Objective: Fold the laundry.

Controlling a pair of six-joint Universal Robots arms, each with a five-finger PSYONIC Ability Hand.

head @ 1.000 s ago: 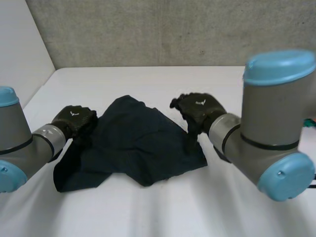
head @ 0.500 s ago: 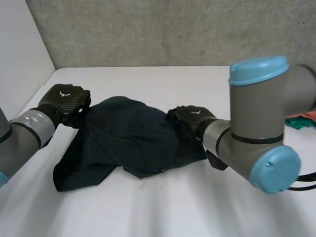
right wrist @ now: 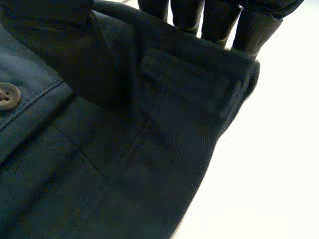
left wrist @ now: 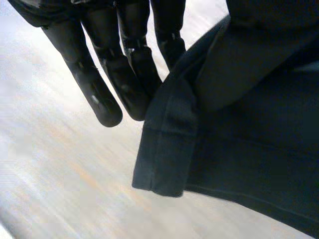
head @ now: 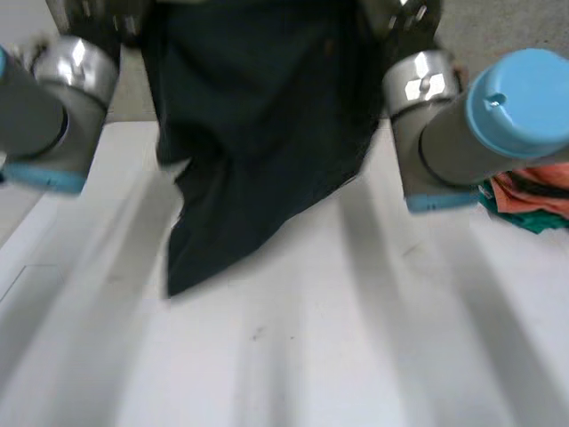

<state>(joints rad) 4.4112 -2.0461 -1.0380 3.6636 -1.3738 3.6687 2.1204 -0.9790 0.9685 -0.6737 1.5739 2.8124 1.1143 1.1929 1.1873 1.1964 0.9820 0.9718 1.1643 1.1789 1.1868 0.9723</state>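
Head view: I see the white surface [head: 373,356] under the dark shorts [head: 258,124], which hang between both arms. My left hand [left wrist: 119,59] pinches one edge, the hem corner just beside its fingertips. My right hand [right wrist: 214,17] has its fingers behind the waistband and its thumb in front, clamping it.

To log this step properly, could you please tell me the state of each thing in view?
Dark garment: held up by its top edge, hanging unfolded, lowest corner down near the table.
Left robot hand: fingers straight, pinching the garment's edge.
Right robot hand: pinching the waistband, thumb against fingers.
Orange and green cloth: lying crumpled on the table.
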